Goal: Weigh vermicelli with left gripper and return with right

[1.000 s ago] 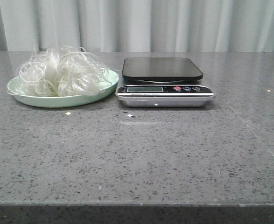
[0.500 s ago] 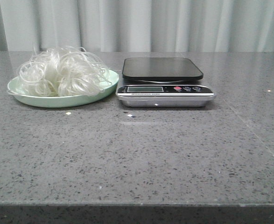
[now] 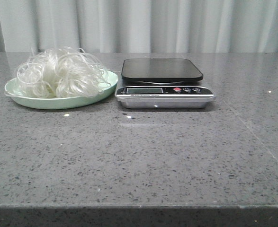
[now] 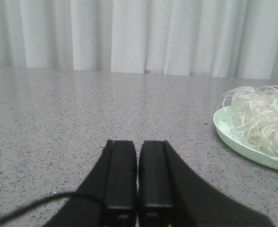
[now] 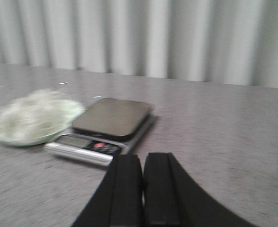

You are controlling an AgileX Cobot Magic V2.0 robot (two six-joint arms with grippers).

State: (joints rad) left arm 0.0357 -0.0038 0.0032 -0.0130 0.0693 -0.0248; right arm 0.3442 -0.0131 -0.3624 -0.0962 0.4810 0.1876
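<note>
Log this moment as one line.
vermicelli on green plate | scale platform bare | left pincer shut | right pincer shut

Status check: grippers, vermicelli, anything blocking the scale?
Left gripper shut, empty, short of the plate. Right gripper shut, empty. Vermicelli on plate, beside scale. Scale platform bare, nothing in the way.

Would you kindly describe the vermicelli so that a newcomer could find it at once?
Start at the kitchen scale near the middle of the grey table; directly to its left sits a pale green plate. The vermicelli is heaped on that plate: a fluffy tangle of thin, translucent white strands, the only soft, loose thing there.
</note>
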